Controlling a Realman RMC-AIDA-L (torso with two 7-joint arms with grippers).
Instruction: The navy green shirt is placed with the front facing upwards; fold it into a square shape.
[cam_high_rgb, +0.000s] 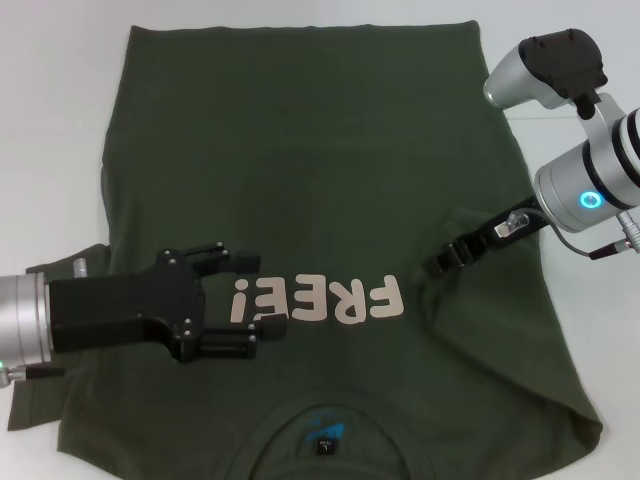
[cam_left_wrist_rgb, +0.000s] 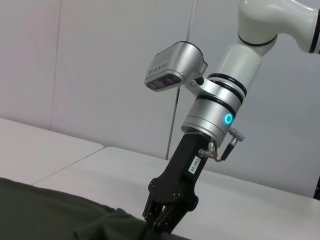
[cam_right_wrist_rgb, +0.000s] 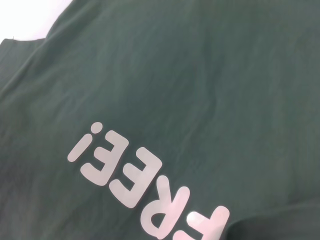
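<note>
The navy green shirt lies flat on the white table, front up. Its collar is at the near edge of the head view and its hem is at the far edge, so its long axis runs straight away from my body. The pale "FREE!" lettering crosses the chest between my two grippers.

My right gripper is down at the shirt's right side, level with the lettering. In the left wrist view its fingers are drawn together on a raised ridge of dark cloth, so I judge it to be clenched on the shirt's right side. The right arm reaches in from the right at a slant, forearm high, fingers pointing down and inward.

My left gripper sits above the left chest, just beside the exclamation mark. Its fingers are spread apart and grasp nothing. It points horizontally toward the shirt's centre line, and the left sleeve lies under and behind its wrist.

The critical relation: the right gripper is the nearer tool to the right edge, and the fold line runs parallel to the shirt's long axis. I judge the coming move to be a release of that pinched cloth and a retreat of the right gripper.
</note>
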